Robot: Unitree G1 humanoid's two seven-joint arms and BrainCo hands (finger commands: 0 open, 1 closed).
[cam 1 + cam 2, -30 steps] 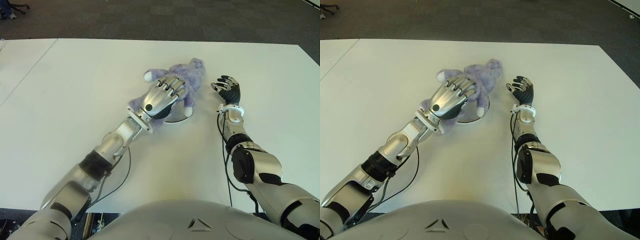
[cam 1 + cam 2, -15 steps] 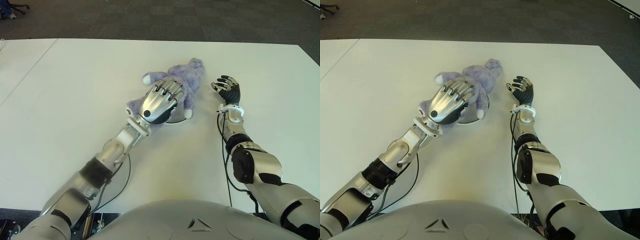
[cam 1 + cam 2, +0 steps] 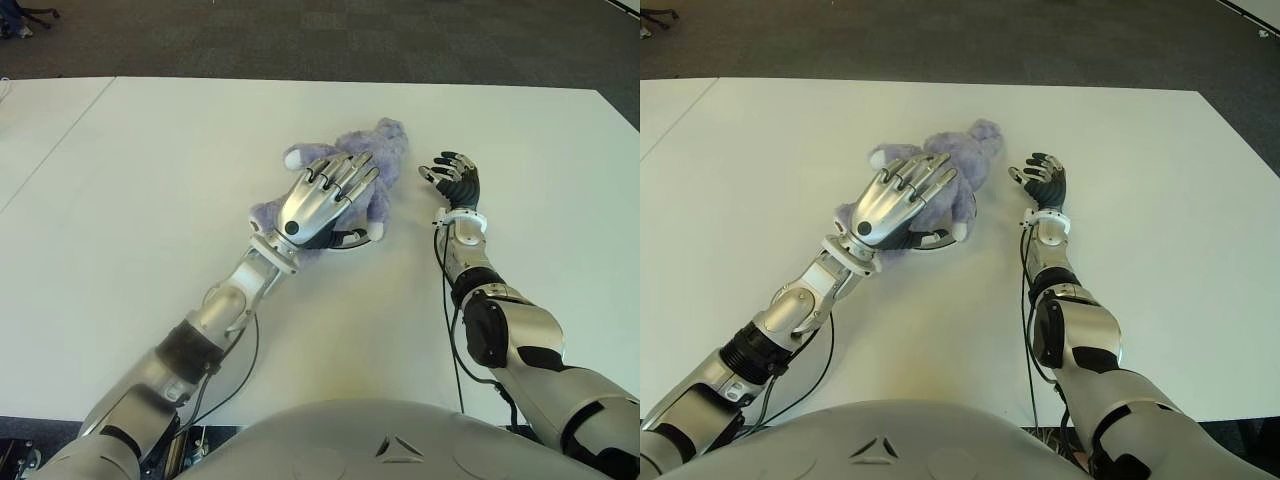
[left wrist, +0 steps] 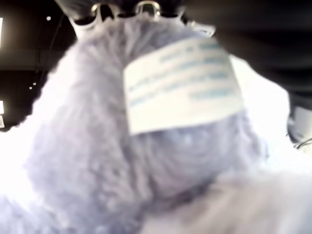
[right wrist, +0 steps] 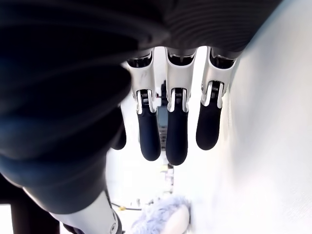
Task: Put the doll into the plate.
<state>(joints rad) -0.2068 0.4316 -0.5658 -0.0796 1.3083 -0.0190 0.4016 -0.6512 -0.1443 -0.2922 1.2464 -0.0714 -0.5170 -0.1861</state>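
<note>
A purple plush doll [image 3: 388,148] lies on a small white plate [image 3: 352,242] at the middle of the white table [image 3: 150,180]; only the plate's near rim shows under it. My left hand [image 3: 328,192] hovers flat over the doll's body, fingers stretched out and spread, not gripping. The left wrist view is filled by the doll's fur [image 4: 97,161] and its white sewn-in label [image 4: 183,83]. My right hand [image 3: 452,178] shows on the table just right of the doll, apart from it, with its fingers [image 5: 176,131] relaxed and holding nothing.
The table's far edge [image 3: 350,83] borders dark carpet. A second white table [image 3: 30,120] adjoins on the left. A cable [image 3: 448,310] runs along my right forearm. Bare tabletop lies on both sides of the plate.
My left hand's fingers were partly bent over the doll and have straightened out over it. The doll has stayed in place on the plate. The right hand has hardly moved.
</note>
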